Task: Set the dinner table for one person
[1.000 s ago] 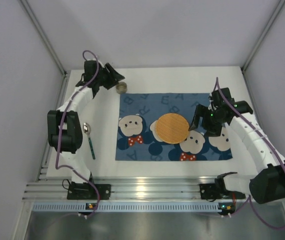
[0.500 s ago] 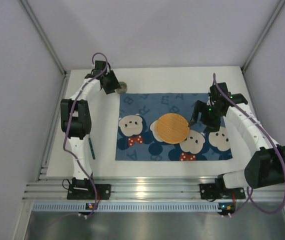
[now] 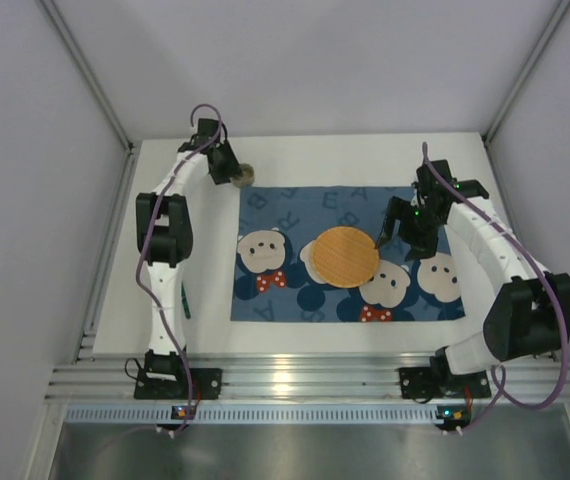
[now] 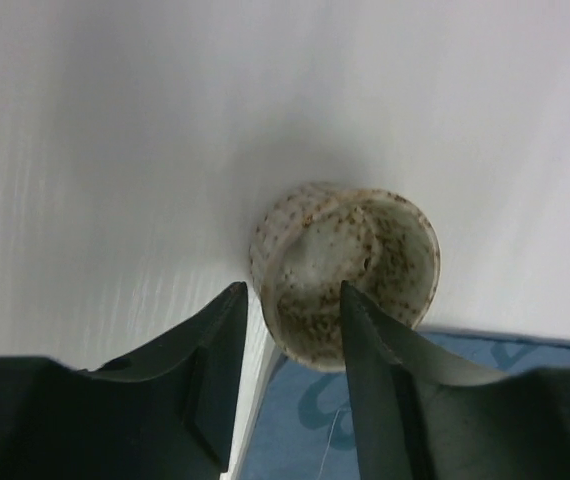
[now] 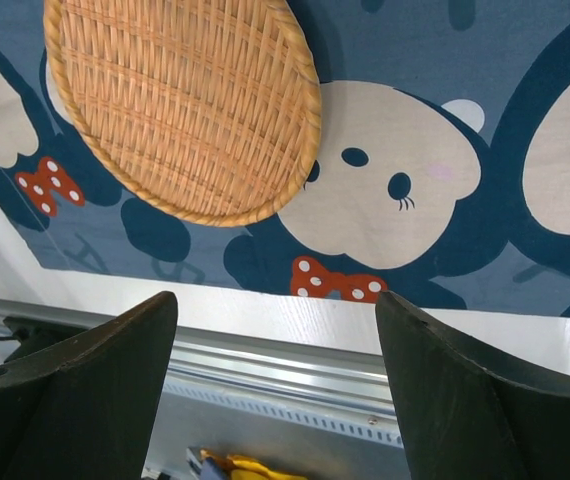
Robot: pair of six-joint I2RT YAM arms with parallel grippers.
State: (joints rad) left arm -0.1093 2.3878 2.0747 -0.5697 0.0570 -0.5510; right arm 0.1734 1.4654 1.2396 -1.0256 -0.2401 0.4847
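A speckled cream cup (image 3: 244, 174) stands on the white dinner table (image 3: 315, 335) at the blue bear placemat's (image 3: 285, 215) back left corner. My left gripper (image 3: 229, 172) is open right at the cup. In the left wrist view its fingers (image 4: 215, 350) straddle the near left part of the cup (image 4: 350, 265); I cannot tell whether they touch it. A round woven plate (image 3: 344, 257) lies on the middle of the placemat. My right gripper (image 3: 393, 232) is open wide and empty, just right of the plate (image 5: 180, 100), above the placemat (image 5: 485, 60).
A spoon's green handle (image 3: 184, 300) shows on the table left of the placemat, mostly hidden under my left arm. White walls enclose the table at the back and sides. A metal rail (image 3: 295, 378) runs along the front edge.
My left arm has stretched and turned so its gripper now sits at the cup. My right gripper has edged a little back and left beside the woven plate.
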